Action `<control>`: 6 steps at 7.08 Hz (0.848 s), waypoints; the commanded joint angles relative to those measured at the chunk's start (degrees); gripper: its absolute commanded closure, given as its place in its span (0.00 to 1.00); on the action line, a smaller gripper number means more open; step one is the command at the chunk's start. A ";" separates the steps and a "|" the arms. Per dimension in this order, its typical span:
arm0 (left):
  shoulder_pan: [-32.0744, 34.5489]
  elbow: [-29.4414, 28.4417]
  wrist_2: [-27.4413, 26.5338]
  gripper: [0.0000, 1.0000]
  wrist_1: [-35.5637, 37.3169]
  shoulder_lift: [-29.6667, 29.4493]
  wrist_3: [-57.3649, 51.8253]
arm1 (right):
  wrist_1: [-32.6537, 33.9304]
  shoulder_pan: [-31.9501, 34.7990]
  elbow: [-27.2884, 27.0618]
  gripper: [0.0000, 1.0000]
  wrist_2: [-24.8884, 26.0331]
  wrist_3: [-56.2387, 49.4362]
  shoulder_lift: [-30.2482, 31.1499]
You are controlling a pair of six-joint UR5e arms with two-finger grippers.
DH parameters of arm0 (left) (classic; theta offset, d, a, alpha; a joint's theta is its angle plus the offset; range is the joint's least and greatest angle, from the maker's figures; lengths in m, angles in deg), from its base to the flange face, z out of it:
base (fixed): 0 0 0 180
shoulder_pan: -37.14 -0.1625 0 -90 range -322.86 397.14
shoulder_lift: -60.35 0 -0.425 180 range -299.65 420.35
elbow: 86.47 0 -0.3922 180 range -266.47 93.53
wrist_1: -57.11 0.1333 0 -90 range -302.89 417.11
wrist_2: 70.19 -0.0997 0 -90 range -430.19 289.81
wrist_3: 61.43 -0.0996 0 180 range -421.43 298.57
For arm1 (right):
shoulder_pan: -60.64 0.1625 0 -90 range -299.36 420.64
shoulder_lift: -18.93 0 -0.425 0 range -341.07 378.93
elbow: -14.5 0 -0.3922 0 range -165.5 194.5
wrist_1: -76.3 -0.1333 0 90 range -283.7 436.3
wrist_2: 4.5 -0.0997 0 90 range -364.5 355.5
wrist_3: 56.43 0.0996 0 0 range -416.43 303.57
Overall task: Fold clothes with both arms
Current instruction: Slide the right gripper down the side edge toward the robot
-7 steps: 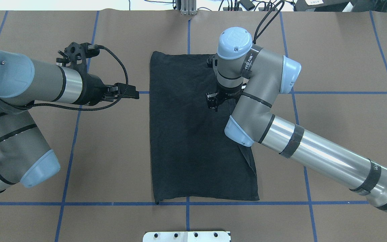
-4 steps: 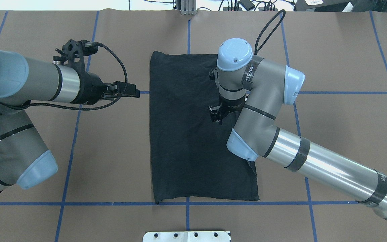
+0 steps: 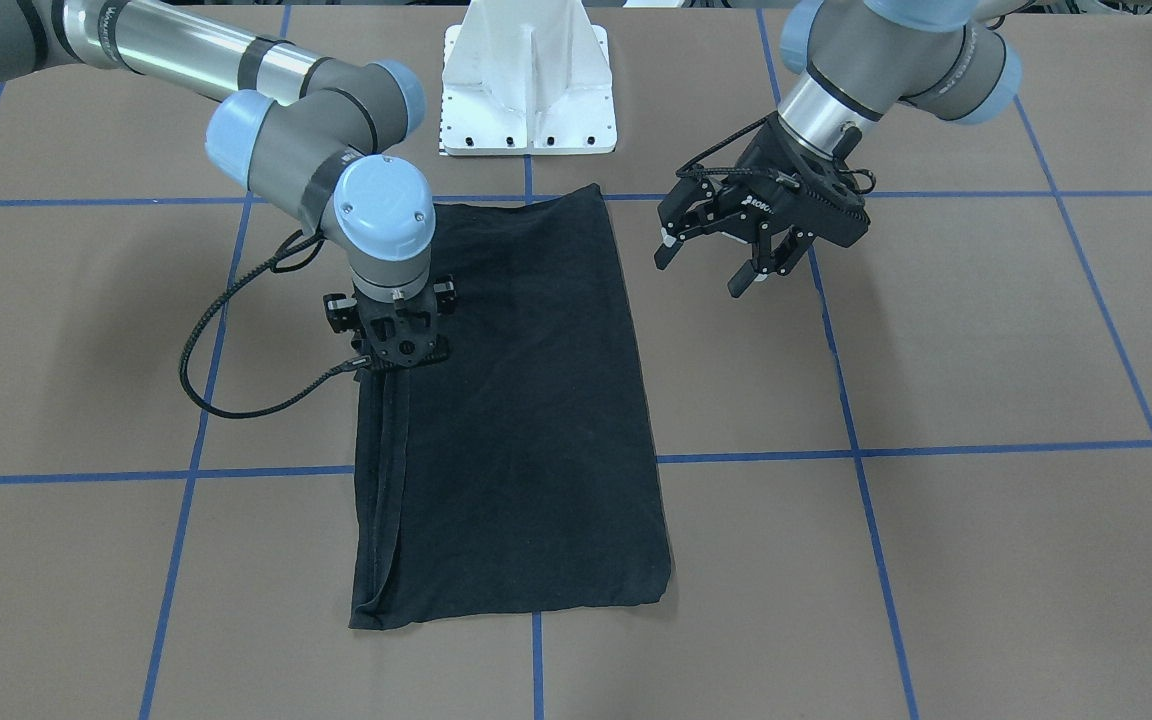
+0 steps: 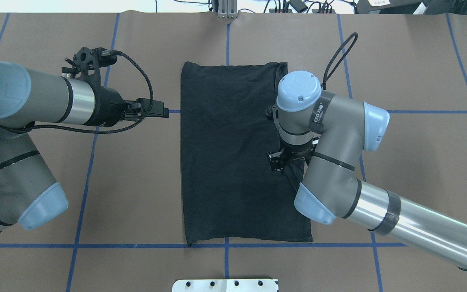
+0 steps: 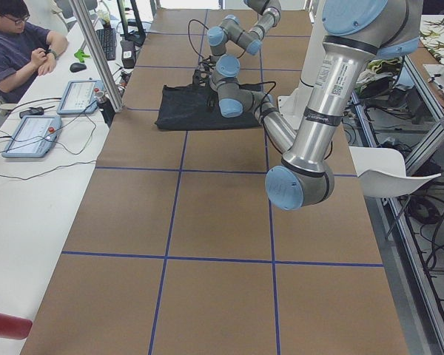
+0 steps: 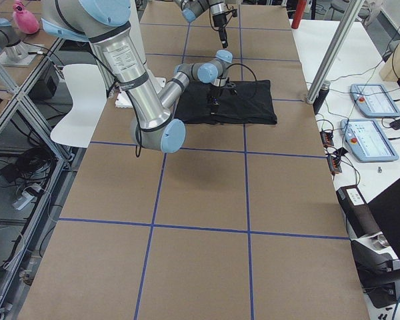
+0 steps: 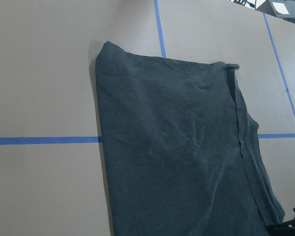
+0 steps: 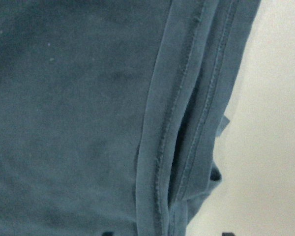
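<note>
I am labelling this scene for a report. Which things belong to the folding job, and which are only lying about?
Belong to the job: black T-shirt, flat on the table; left gripper, open beside it; right gripper, over the shirt's edge.

Only lying about: white base; tablet on the side table; white chair; seated person.

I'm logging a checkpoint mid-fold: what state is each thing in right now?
T-shirt: folded into a long rectangle, flat on the table, plain side up.
Left gripper: open, empty, beside the T-shirt.
Right gripper: open, low over the T-shirt's hemmed edge.
</note>
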 commanded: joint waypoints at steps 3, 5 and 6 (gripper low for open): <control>-0.01 0.65 0.00 0.00 0.00 0.25 0.12 | 0.04 -4.71 -3.57 0.22 0.28 -0.42 3.11; -0.10 0.65 0.00 0.00 0.00 0.25 0.12 | 0.13 -4.72 -3.30 0.22 0.11 -0.60 3.29; -0.19 0.65 0.00 0.00 0.00 0.17 0.12 | 0.13 -4.55 -2.78 0.22 0.37 -0.69 3.81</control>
